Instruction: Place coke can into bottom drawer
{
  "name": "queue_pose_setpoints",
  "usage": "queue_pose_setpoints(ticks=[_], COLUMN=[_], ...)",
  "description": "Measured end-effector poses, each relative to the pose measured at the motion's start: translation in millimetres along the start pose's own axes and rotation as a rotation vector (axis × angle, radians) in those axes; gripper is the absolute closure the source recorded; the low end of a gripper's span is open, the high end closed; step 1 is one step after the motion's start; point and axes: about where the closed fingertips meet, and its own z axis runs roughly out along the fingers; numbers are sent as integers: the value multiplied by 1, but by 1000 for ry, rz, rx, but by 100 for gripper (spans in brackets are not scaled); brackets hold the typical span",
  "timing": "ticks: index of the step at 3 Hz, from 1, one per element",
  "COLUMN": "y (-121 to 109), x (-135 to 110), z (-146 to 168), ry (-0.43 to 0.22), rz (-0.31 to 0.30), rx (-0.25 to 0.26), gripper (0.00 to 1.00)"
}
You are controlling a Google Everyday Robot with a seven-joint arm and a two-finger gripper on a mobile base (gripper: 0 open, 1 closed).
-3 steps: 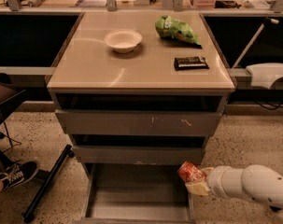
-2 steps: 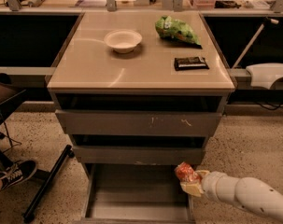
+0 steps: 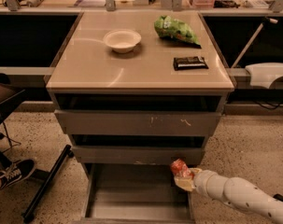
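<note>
The gripper (image 3: 183, 178) holds the coke can (image 3: 180, 167) pinched between its jaws, just below the front of the middle drawer (image 3: 136, 155). Over the last second the jaws have carried the can a short way inward, from outside the open bottom drawer (image 3: 131, 192) to a position over the side rail nearest the arm. The bare drawer floor lies below the jaws and further inward. Transport appears nearly complete; a further inward shift, lowering and release likely remain.
</note>
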Motion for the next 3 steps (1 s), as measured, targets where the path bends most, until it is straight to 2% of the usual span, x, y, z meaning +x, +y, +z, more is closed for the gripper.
queue_pose_setpoints(ticks=[1,2,3], y=[-3,1,-8], x=[6,54,103], z=[6,46,97], ry=[-9,22,33], rz=[20,98,204], rx=[5,8,42], gripper=[100,100,100])
